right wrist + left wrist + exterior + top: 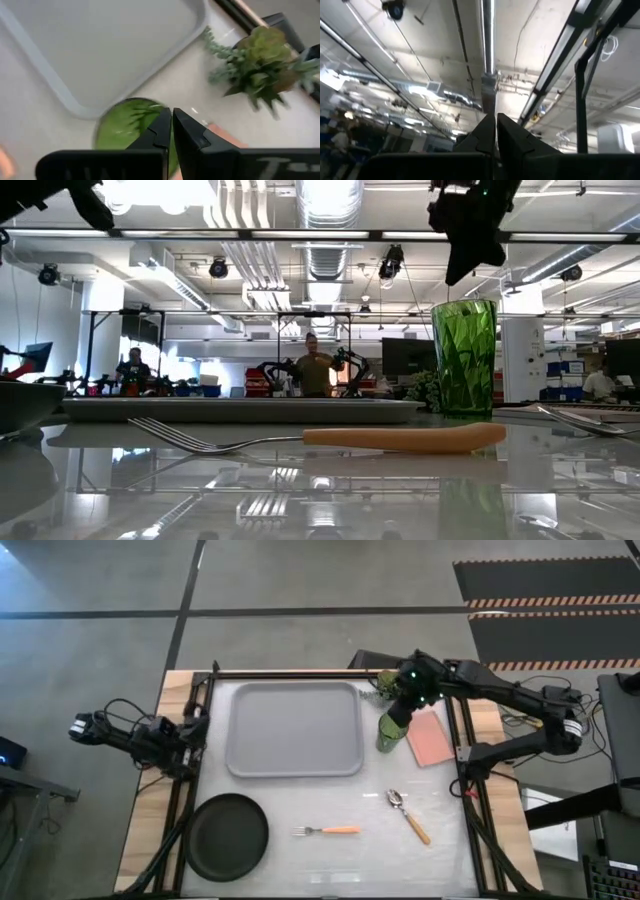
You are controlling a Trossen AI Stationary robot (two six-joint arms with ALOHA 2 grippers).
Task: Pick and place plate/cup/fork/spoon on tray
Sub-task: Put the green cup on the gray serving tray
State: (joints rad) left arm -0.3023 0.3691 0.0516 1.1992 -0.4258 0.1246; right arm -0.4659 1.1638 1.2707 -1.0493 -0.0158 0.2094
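Note:
The green ribbed cup [388, 734] stands upright on its base on the table, between the grey tray's [240, 730] right rim and a pink rectangle. My right gripper [400, 710] is shut and hovers just above the cup's rim [125, 125]. In the low view the gripper [466, 250] is clear of the cup [463, 358]. The black plate [228, 836] lies at the near left. The fork [327, 830] and spoon [408, 813] lie flat on the near table. My left gripper [495, 131] is shut and parked at the table's left edge [150, 735], pointing up.
A small potted plant [383, 686] stands at the far edge, right beside my right arm and beyond the cup. The pink rectangle [430, 738] lies flat to the right of the cup. Black frame rails [200, 740] run along the table's sides. People stand in the room beyond [313, 370].

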